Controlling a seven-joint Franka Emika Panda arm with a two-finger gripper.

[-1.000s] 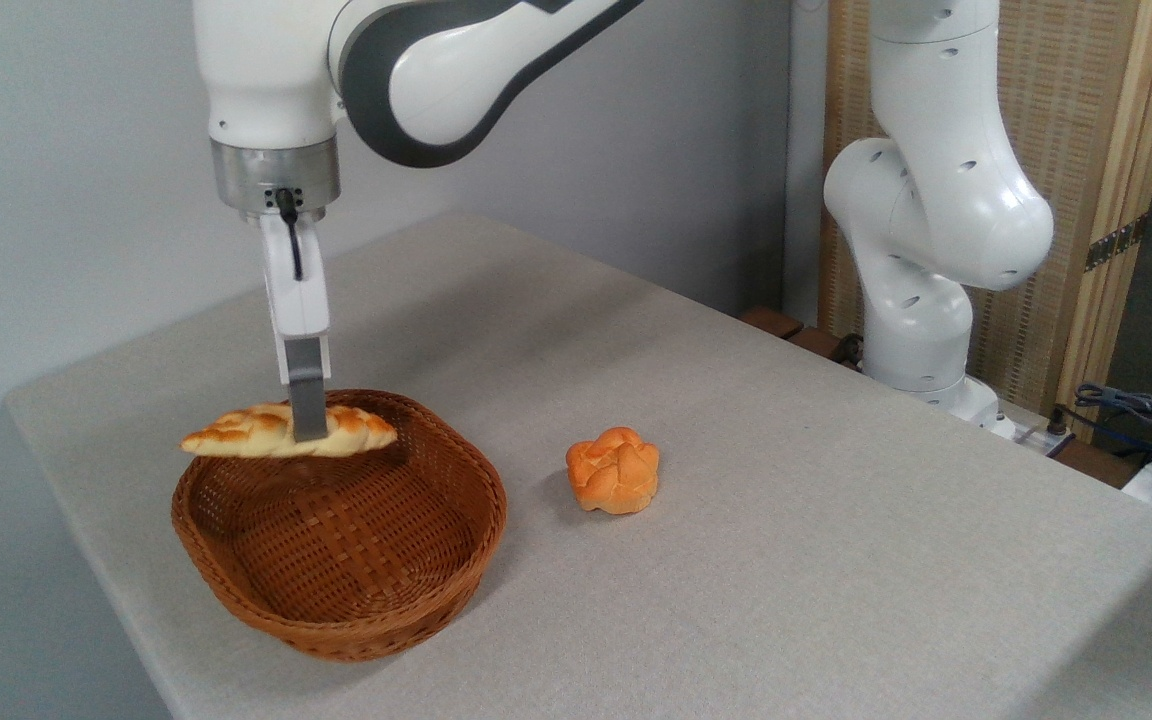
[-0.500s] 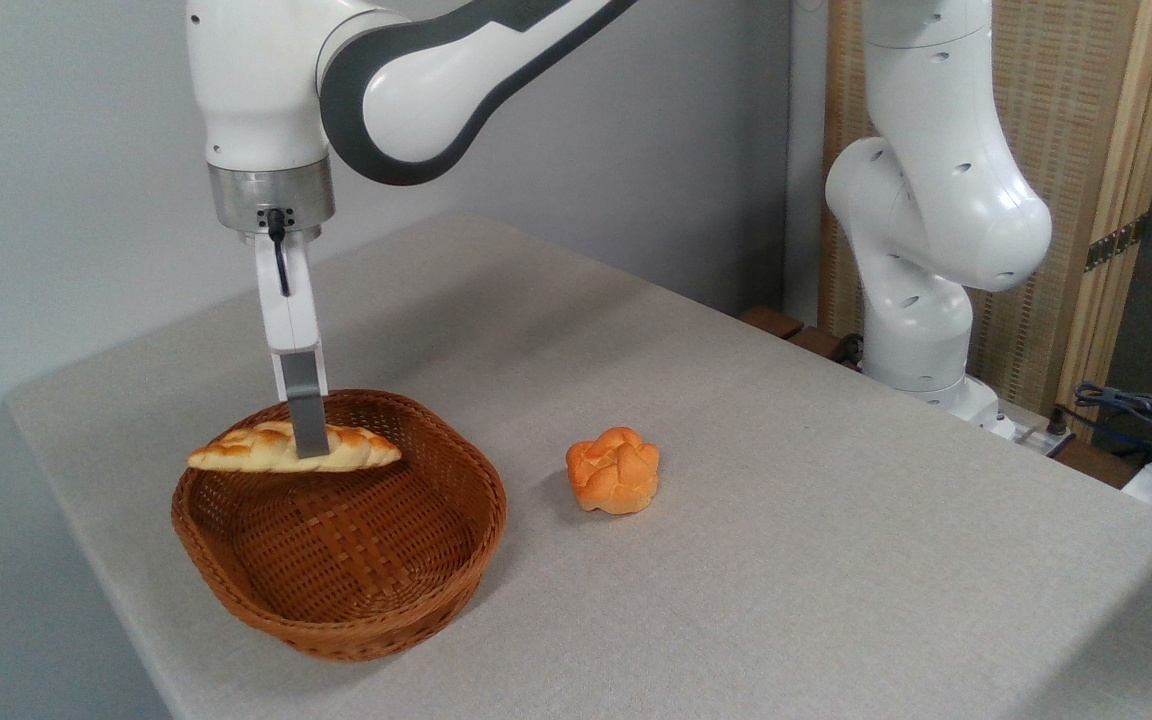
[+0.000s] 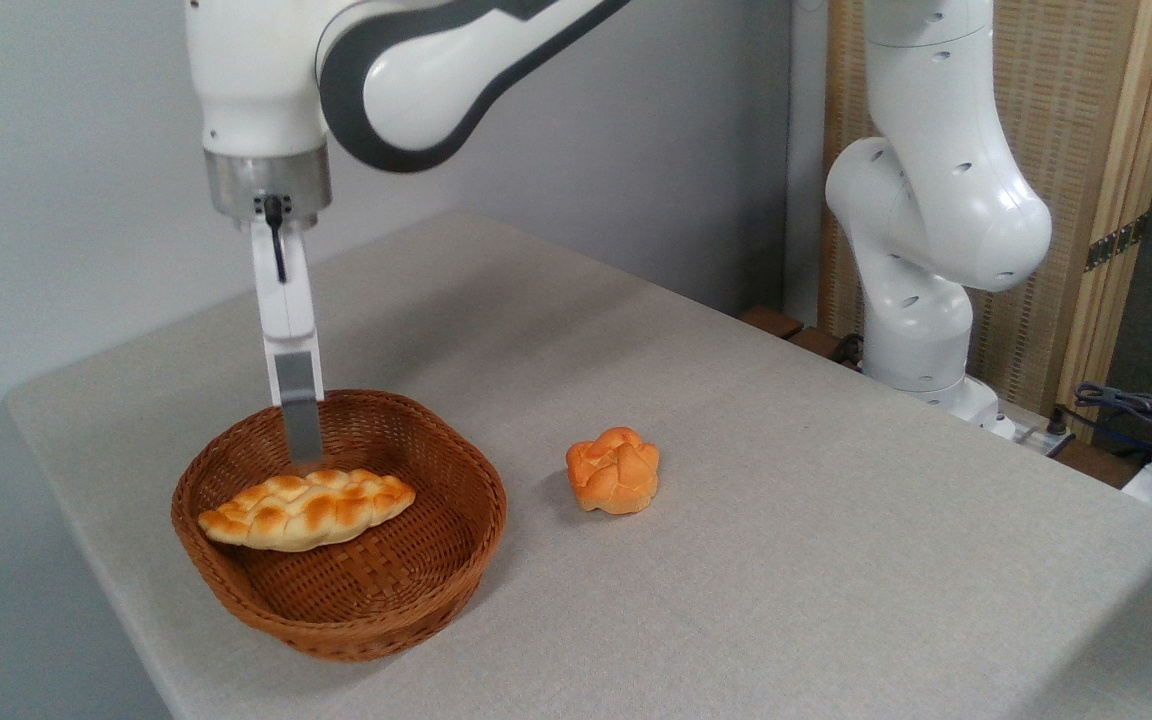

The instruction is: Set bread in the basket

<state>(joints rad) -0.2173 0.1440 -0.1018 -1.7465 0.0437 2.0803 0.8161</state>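
The bread (image 3: 307, 510) lay inside the basket (image 3: 456, 540), across its floor. The gripper (image 3: 302, 452) hung just above the loaf and held nothing; from this side only one finger showed, so how wide it stood I cannot tell. A straight lift would suit best, clear of the rim and the roll (image 3: 613, 470).

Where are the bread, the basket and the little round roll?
bread (image 3: 306, 508): fixed camera, middle of its braided top.
basket (image 3: 481, 490): fixed camera, right rim.
roll (image 3: 613, 470): fixed camera, its knotted top.
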